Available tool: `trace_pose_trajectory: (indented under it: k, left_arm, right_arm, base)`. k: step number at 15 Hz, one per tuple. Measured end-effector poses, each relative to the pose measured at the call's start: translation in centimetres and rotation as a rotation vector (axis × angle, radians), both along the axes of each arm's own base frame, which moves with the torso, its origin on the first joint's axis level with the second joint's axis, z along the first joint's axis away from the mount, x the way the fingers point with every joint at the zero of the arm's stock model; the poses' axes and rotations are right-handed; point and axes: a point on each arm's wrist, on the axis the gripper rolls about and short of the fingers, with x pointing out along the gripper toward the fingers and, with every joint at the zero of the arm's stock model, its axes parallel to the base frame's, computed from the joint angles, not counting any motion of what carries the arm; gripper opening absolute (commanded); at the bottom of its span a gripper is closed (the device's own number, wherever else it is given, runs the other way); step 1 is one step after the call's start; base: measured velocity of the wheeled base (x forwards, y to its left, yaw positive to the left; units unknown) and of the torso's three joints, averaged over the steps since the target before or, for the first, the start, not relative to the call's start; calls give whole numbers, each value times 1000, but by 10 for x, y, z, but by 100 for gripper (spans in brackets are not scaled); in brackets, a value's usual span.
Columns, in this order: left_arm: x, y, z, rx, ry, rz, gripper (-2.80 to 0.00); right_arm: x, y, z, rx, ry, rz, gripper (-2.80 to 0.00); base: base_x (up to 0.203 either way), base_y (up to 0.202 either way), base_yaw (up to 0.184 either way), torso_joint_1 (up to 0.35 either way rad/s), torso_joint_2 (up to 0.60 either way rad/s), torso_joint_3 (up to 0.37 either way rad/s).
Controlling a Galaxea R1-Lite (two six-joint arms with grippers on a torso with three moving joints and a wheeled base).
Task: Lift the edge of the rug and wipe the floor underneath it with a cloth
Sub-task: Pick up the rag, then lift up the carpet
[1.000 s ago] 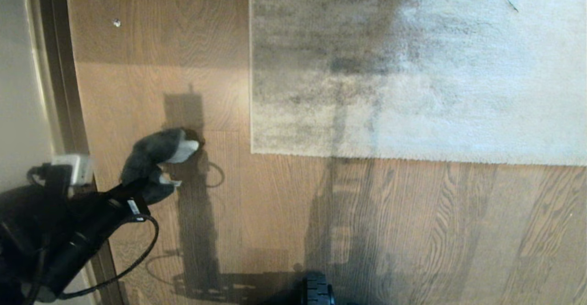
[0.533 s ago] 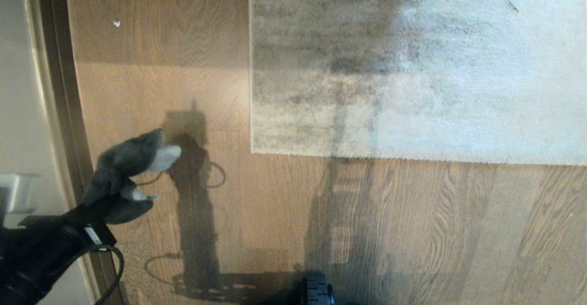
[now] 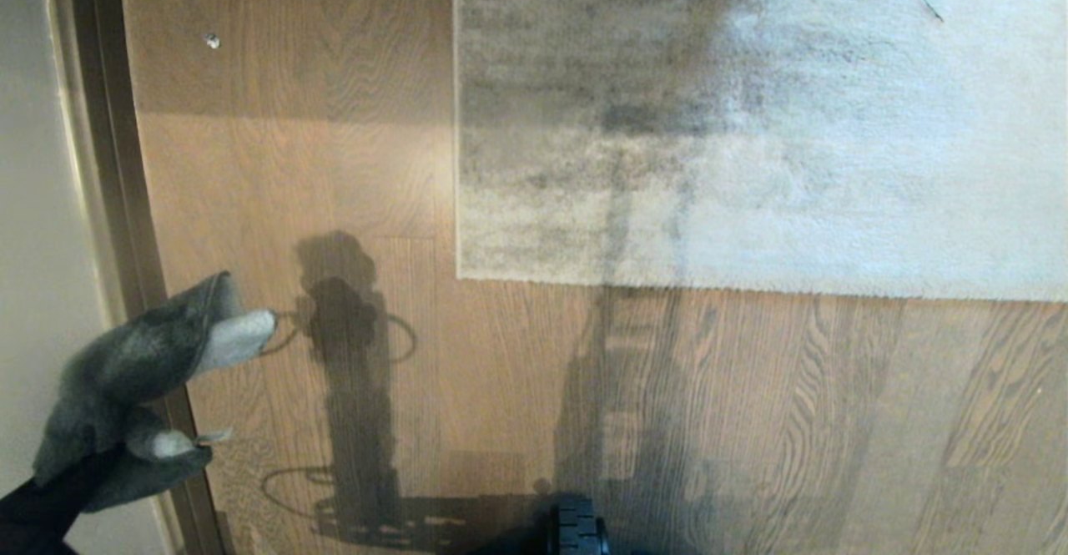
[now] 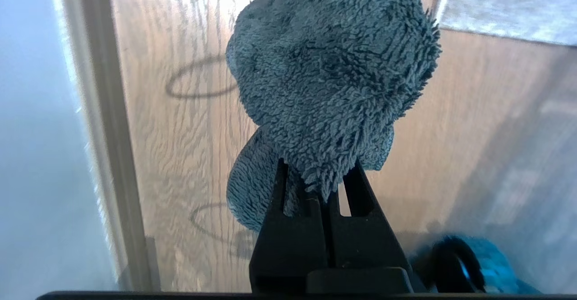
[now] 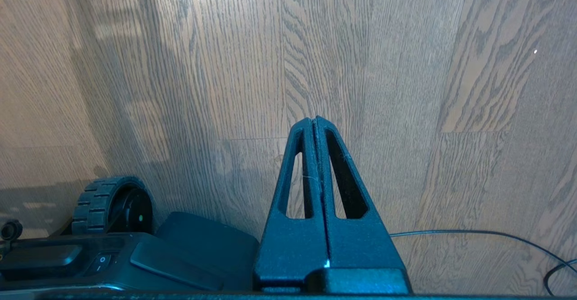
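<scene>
The left gripper point(image 4: 315, 187) has its jaws clenched on the cloth point(image 3: 133, 371), which bunches up beyond the tips, clear of the floor point(image 3: 350, 163) and over the dark skirting strip point(image 3: 117, 163) at the far left. To the right, well apart from it, the rug edge point(image 3: 667, 278) lies flat. To do this step well, I judge the cloth should stay firmly pinched and off the planks until the corner is raised. The right gripper point(image 5: 314, 122), jaws pressed together and empty, hangs over bare floor.

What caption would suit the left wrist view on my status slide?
Left gripper shut on the fuzzy grey cloth, held above the wood floor beside the skirting strip, rug edge lying flat beyond.
</scene>
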Motion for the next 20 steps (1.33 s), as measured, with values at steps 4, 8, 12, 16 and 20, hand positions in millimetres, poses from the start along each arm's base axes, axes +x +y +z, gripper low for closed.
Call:
trace_pose_trajectory:
  k: [4, 8, 12, 16, 20]
  left_arm:
    - [-52, 2, -18, 0, 2, 17, -280]
    - [-76, 2, -47, 1, 36, 23, -280]
    - [-79, 2, -55, 4, 13, 38, -280]
    - [-80, 2, -56, 5, 7, 39, -280]
    - [-80, 2, -56, 4, 6, 39, -280]
  right_arm:
    - [0, 0, 0, 0, 0, 0, -280]
    - [0, 0, 0, 0, 0, 0, -280]
    - [0, 0, 0, 0, 0, 0, -280]
    - [0, 0, 0, 0, 0, 0, -280]
    - [0, 0, 0, 0, 0, 0, -280]
  base:
    - [0, 0, 0, 0, 0, 0]
    - [0, 0, 0, 0, 0, 0]
    - [0, 0, 0, 0, 0, 0]
    - [0, 0, 0, 0, 0, 0]
    - [0, 0, 0, 0, 0, 0]
